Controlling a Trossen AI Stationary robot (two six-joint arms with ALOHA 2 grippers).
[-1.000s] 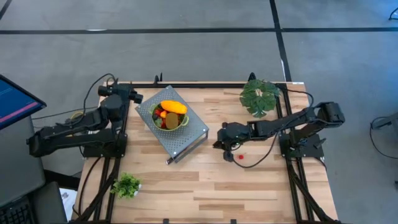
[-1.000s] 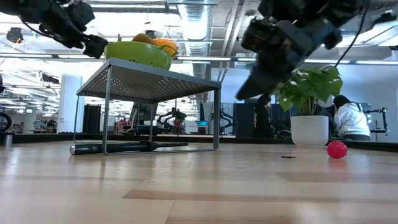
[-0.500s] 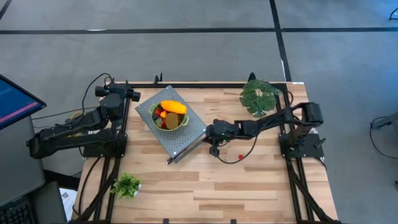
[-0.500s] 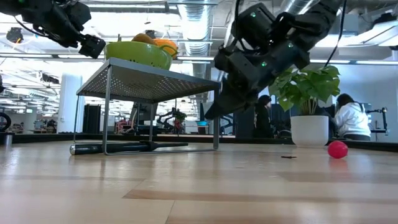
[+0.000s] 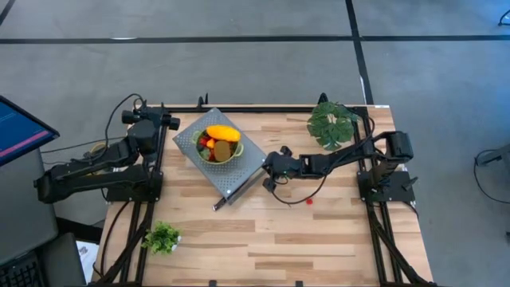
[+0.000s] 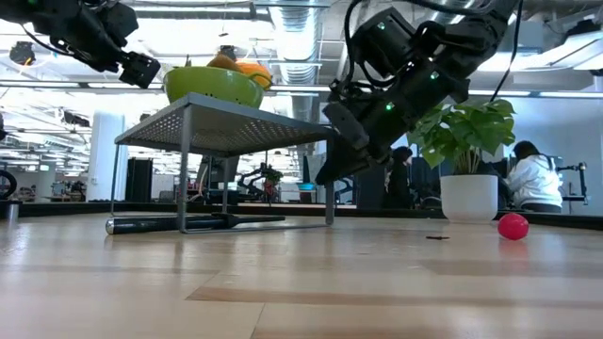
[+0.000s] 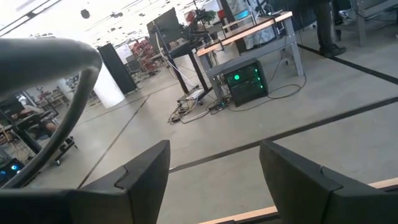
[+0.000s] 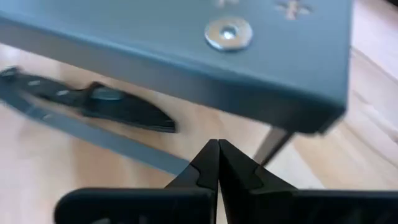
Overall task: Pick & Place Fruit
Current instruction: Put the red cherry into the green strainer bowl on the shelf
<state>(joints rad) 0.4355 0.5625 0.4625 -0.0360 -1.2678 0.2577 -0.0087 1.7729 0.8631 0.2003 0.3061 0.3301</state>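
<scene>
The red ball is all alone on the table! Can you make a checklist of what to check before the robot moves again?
1. Red ball loose on the wood table, nothing on top of it: ok.
2. Right gripper empty and shut: ok, but needs opening to grab.
3. Right gripper clear of the metal stand: not ok, it sits at the stand's edge.
4. Green bowl upright on the stand, fruit inside: ok.
5. Left gripper open, parked off the table's back left corner: ok.
6. Knife under the stand, out of the way: ok.
</scene>
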